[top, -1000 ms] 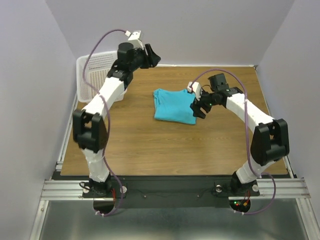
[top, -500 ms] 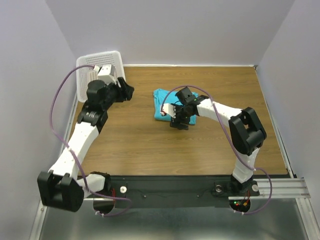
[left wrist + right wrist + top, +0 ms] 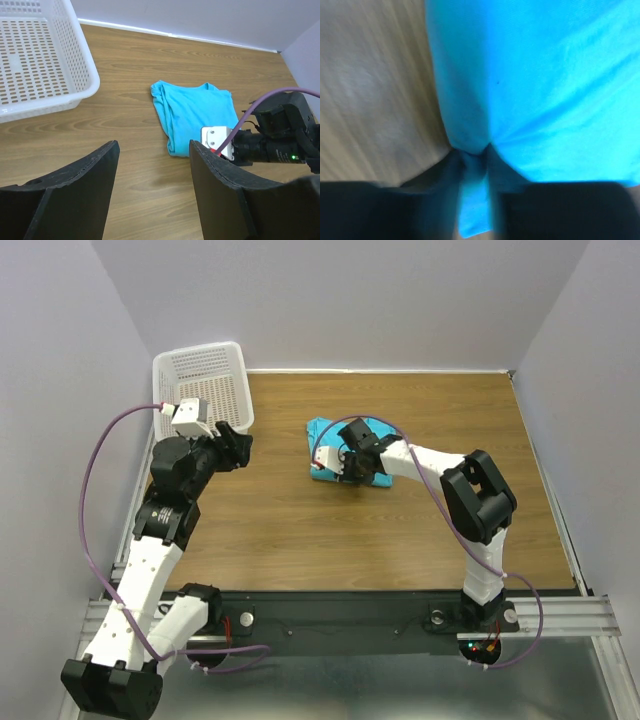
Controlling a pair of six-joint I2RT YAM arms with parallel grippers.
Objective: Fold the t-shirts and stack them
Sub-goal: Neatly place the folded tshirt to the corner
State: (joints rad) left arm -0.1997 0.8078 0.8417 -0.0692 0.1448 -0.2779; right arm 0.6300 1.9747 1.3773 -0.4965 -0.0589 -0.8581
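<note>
The turquoise t-shirt (image 3: 320, 432) lies folded on the wooden table, right of centre. It also shows in the left wrist view (image 3: 192, 107). My right gripper (image 3: 343, 468) is down on its near left edge. In the right wrist view a fold of the t-shirt (image 3: 545, 90) is pinched between the jaws of that gripper (image 3: 472, 155), which is shut on it. Left of the shirt, beside the basket, my left gripper (image 3: 238, 445) hovers over bare wood. Its fingers (image 3: 152, 147) stand open with nothing between them.
A white perforated basket (image 3: 200, 365) stands at the table's back left corner; its wall (image 3: 85, 65) shows in the left wrist view. Pale walls close in the table at the back and sides. Purple cables loop off both arms.
The right gripper has moved left across the shirt to its near left edge and closed on the cloth. The left arm has drawn back and down from the basket's far side.
</note>
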